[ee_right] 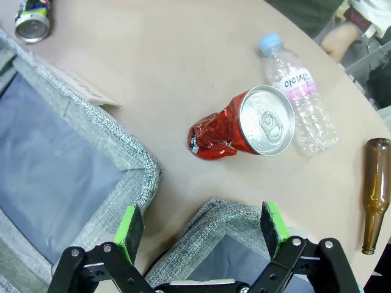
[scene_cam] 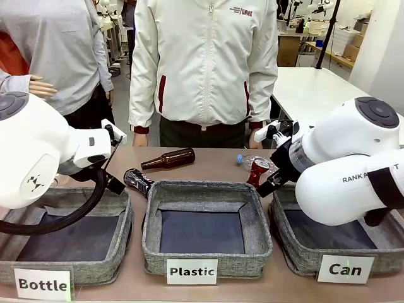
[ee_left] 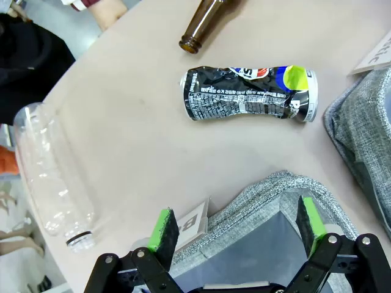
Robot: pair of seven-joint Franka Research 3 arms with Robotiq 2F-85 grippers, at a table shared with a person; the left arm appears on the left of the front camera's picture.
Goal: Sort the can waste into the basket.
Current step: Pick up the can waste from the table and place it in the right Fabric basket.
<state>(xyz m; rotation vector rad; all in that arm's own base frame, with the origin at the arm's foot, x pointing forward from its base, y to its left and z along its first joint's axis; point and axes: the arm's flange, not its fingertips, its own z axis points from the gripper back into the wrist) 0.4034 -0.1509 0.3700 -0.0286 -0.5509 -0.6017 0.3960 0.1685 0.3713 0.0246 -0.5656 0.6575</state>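
Behind basket (scene_cam: 294, 256), red can (ee_right: 244, 126), lid up; left end effector (ee_left: 236, 223), right end effector (ee_right: 201, 221) released.

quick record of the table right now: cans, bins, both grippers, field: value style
red can: crushed, on the table behind the Plastic basket's right back corner, beside a clear plastic bottle
black can: crushed, lying on the table behind the gap between the Bottle basket and the Plastic basket
left gripper: open, holding nothing, over a corner of the Bottle basket
right gripper: open, holding nothing, over a corner of the Can basket
task status: neither can in the Can basket yet
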